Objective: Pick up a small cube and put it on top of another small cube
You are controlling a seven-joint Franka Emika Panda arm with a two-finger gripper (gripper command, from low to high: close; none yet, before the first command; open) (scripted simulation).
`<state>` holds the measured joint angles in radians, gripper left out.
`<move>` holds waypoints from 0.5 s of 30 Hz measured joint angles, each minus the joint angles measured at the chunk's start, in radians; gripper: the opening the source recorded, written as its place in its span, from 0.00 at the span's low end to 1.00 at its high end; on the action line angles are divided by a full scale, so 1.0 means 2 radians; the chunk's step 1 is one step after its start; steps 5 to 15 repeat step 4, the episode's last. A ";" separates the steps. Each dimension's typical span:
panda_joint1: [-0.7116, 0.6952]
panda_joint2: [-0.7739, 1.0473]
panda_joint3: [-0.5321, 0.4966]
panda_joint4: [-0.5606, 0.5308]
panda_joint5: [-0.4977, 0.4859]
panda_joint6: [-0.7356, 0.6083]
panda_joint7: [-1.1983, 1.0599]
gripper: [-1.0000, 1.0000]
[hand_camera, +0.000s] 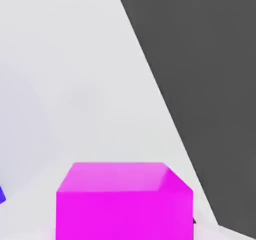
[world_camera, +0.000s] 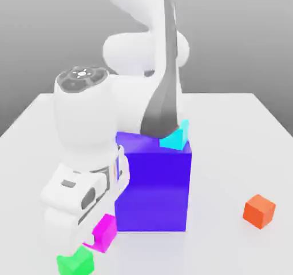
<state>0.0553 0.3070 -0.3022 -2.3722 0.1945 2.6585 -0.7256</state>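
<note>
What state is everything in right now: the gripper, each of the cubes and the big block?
Gripper: shut on the magenta cube
Magenta cube: held, not stacked on the green one
Green cube: on the table, partly hidden by the arm
Cyan cube: on top of the blue block
Orange cube: on the table, standing apart
Blue block: upright on the table

Smooth grey gradient backdrop (world_camera: 229, 39), flat pale white tabletop (world_camera: 223, 171) brightly lit, faint reflections cast on it

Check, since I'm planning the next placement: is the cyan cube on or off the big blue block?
On: the cyan cube sits on the blue block's top.
</note>
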 joint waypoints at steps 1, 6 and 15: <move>-0.009 0.017 0.007 0.001 0.012 0.014 -0.010 1.00; -0.009 0.017 0.007 0.001 0.012 0.014 -0.010 1.00; -0.009 0.017 0.007 0.001 0.012 0.014 -0.010 1.00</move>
